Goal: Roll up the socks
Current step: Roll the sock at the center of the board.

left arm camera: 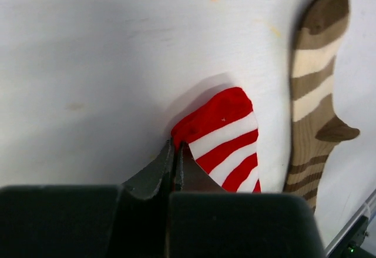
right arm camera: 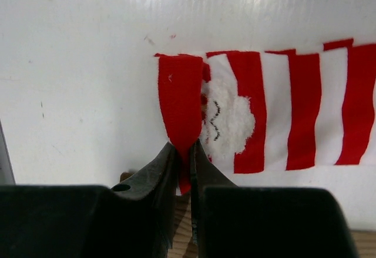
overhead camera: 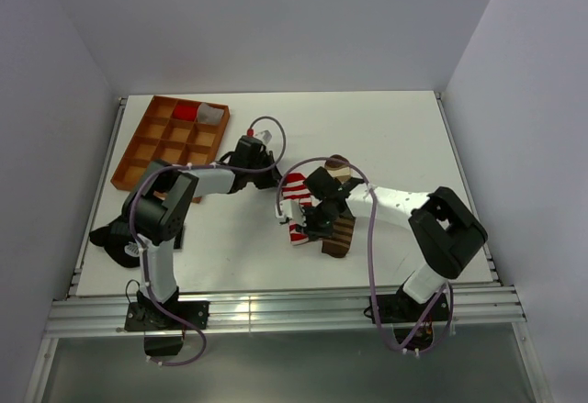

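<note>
Landmark: we fix every place from the red-and-white sock (overhead camera: 295,188), which lies near the middle of the white table (overhead camera: 404,137).
Red-and-white sock: it lies stretched lengthwise between the two grippers, with its stripes running across it. The right wrist view shows a small Santa face (right arm camera: 226,117) with a fluffy white beard near its cuff.
Left gripper (overhead camera: 278,181): it meets the sock's far end. In the left wrist view its fingers (left arm camera: 154,174) are pressed together, pinching the edge of the red toe (left arm camera: 226,134), and that end rides up off the table with a shadow under it.
Right gripper (overhead camera: 307,223): it is over the sock's near end. In the right wrist view its fingers (right arm camera: 154,173) are clamped on a folded red strip of the cuff (right arm camera: 179,102).
Brown-and-tan sock (overhead camera: 338,236): it lies flat just beside the red-and-white sock, on its right, roughly parallel to it. We see it free of the fingers of both grippers, with the right arm passing over its middle.
Orange divider tray (overhead camera: 152,146): it sits well away from the sock, far and to the left. Its farthest compartments hold a red item (overhead camera: 186,111) and a pale cup (overhead camera: 213,114).
Black lump (overhead camera: 112,236): it lies well to the left of the sock, beyond the left arm. We cannot tell what it is.
</note>
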`<state>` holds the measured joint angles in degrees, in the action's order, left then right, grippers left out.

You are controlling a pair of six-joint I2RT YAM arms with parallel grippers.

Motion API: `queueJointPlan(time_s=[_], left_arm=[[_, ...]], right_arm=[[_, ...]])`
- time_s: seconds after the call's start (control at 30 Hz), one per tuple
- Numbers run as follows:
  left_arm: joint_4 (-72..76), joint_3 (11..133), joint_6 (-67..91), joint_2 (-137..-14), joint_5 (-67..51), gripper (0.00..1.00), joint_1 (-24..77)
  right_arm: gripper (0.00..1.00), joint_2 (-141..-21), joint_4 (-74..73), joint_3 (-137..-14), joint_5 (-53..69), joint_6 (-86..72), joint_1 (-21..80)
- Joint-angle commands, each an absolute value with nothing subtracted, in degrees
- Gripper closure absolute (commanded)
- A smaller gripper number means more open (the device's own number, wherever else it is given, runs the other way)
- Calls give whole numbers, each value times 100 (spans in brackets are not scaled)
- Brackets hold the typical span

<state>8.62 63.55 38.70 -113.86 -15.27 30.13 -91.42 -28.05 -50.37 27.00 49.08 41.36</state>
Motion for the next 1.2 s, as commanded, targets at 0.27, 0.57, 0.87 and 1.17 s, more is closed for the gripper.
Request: queueJointPlan(time_s=[0.27, 0.57, 0.87, 1.17], left_arm=[[-273, 5634, 4016, -10934, -317, 100, 2558], [-123, 5309, 4447, -10626, -132, 100, 2479], [675, 4553, 5018, -10266, -149, 87, 2487], [1195, 3938, 5071, -9774, -97, 70, 2487]], right_arm=[[96, -10791, -4911, -7082, 3585, 4737, 3920], [96, -12470, -6275, -8718, 3955, 4588, 3656], [96, -13007, -6697, -9298, 3859, 4333, 3639], [96, -13403, -7049, -9738, 3744, 4333, 3647]])
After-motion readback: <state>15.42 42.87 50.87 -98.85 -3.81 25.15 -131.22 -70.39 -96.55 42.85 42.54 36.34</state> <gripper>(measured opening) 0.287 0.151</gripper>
